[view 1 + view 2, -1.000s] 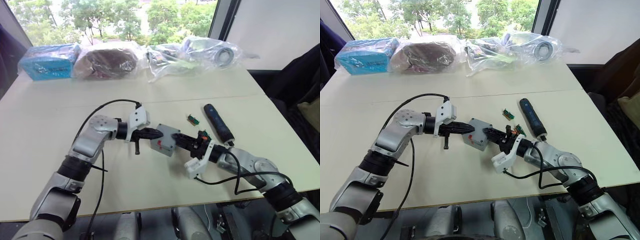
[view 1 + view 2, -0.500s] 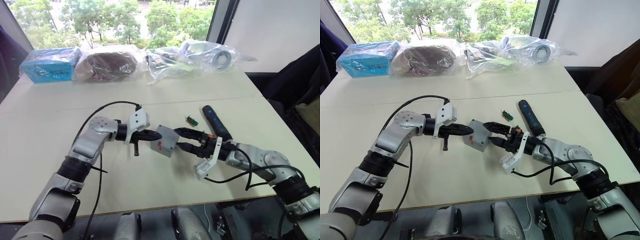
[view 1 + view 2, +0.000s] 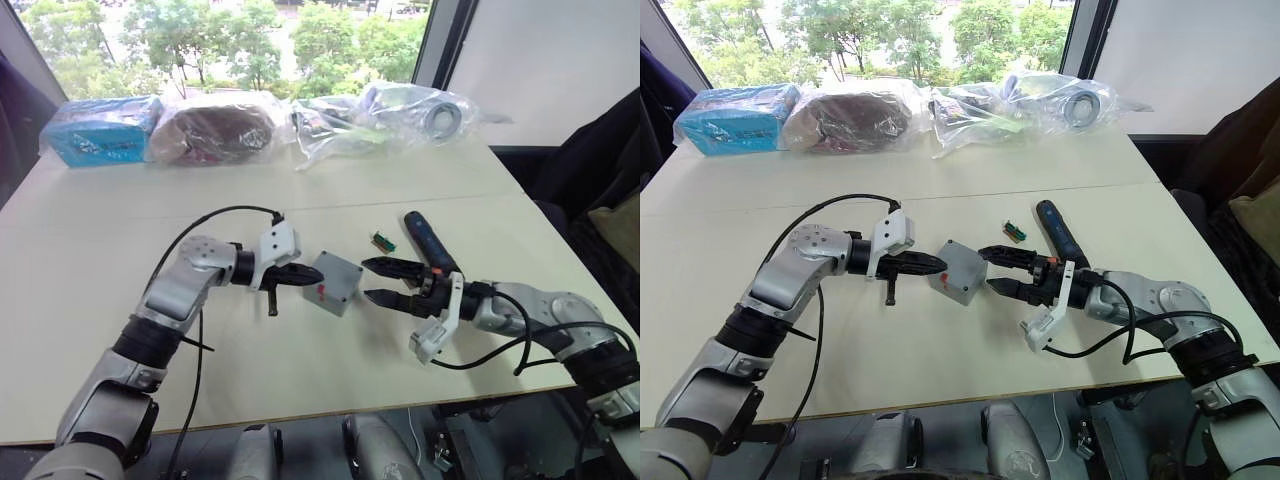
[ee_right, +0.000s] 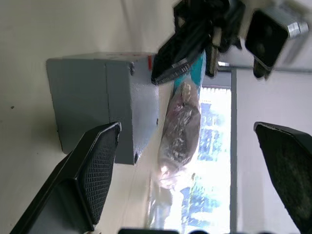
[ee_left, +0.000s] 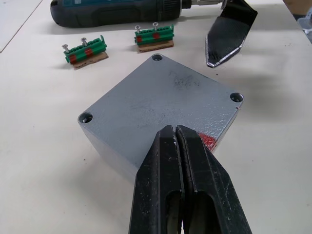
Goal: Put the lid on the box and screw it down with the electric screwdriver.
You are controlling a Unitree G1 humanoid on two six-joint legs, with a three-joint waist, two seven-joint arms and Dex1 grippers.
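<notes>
While the lid [image 5: 161, 105] sits flat on top of the box [image 3: 958, 272], the closed grey housing lies at the centre of the head frame on the pale table [image 3: 90, 240]; you see its red mark at the edge nearest the left gripper [image 3: 303, 277]; three corner screw holes show in the left wrist view, and whether they hold screws cannot be told; the left gripper's two black fingers are pressed together with nothing between them, their tips over the lid's near edge by the red mark; contact cannot be confirmed; the right gripper [image 3: 992, 270] sits just right of the box with its fingers spread wide, empty, tips close to the box side but apart from it; the electric screwdriver [image 3: 428, 241] lies flat on the table in the centre-right of the head frame, beyond the right gripper, untouched; two green-and-red screw strips [image 5: 86, 49] lie between the screwdriver and the box in the left wrist view; plastic-wrapped bundles [image 3: 215, 120] line the top of the frame.
</notes>
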